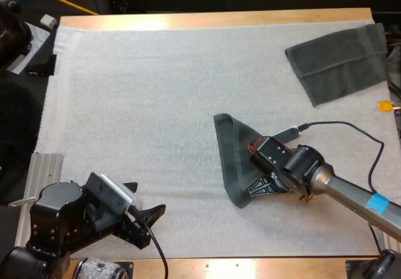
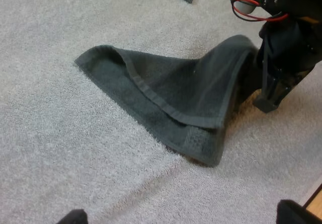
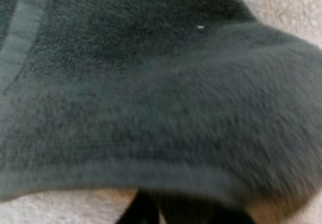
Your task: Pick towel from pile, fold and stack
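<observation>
The towel lay half doubled on the mat, one edge clamped between the fingers of the right gripper and lifted, probably to draw the fold over; the left gripper sat well apart, fingers spread; a folded towel lay far beyond

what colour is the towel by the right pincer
Dark grey-green towel, plain, with a flat band near the hem; clearest in the left wrist view.

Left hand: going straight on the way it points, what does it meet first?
Probably the half-folded dark grey-green cloth towel, at its near edge; the open left hand aims at it. The right hand, gripping its raised side, sits beyond.
</observation>
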`<state>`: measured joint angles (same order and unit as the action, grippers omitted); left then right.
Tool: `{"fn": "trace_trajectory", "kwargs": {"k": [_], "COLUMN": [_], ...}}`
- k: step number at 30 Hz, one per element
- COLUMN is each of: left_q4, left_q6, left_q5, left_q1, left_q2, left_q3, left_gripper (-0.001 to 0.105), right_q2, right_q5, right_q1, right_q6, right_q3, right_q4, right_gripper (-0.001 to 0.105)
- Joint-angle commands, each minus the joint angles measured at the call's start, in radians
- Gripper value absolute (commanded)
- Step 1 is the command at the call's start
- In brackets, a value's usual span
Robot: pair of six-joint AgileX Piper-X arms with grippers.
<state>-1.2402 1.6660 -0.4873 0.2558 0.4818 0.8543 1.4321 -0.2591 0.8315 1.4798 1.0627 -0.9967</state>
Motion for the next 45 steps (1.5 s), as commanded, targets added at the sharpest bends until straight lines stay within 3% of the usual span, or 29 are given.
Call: {"fn": "trace_trajectory", "kwargs": {"k": [1,2,4,11,16,21,30,37,45], "left_q4": [0.01,0.011,0.008,0.017,0.005,0.005,0.003,-0.002,0.003], "left_q6": [0.005,0.005,0.004,0.002,0.001,0.001,-0.001,0.0,0.0], "left_q5": [-0.01,-0.011,-0.01,-0.009,-0.015,-0.016,-0.019,-0.018,-0.015], "left_q1": [0.004,0.003,0.004,0.005,0.004,0.004,0.004,0.003,0.004], "left_q2": [0.004,0.004,0.004,0.002,-0.001,-0.005,0.002,0.003,0.004], "left_q3": [0.006,0.007,0.007,0.006,0.007,0.001,0.0,0.002,0.006], "left_gripper": [0.071,0.071,0.071,0.071,0.071,0.07,0.07,0.07,0.07], "right_q2": [-0.018,-0.026,-0.047,-0.138,-0.139,-0.142,-0.13,-0.045,-0.018], "right_q5": [-0.005,-0.005,-0.01,0.02,0.023,0.082,0.15,0.188,0.097], "right_q1": [-0.016,-0.018,-0.017,-0.012,-0.009,0.007,0.007,-0.033,-0.036], "right_q6": [-0.008,-0.006,-0.008,-0.035,-0.054,-0.078,-0.149,-0.196,-0.219], "right_q3": [0.015,0.017,0.025,0.039,0.009,-0.103,-0.258,-0.275,-0.27], "right_q4": [-0.044,-0.052,-0.079,-0.171,-0.142,-0.033,0.212,0.32,0.337], "right_gripper": [0.069,0.076,0.079,0.061,0.06,0.044,0.043,0.042,0.037]}}
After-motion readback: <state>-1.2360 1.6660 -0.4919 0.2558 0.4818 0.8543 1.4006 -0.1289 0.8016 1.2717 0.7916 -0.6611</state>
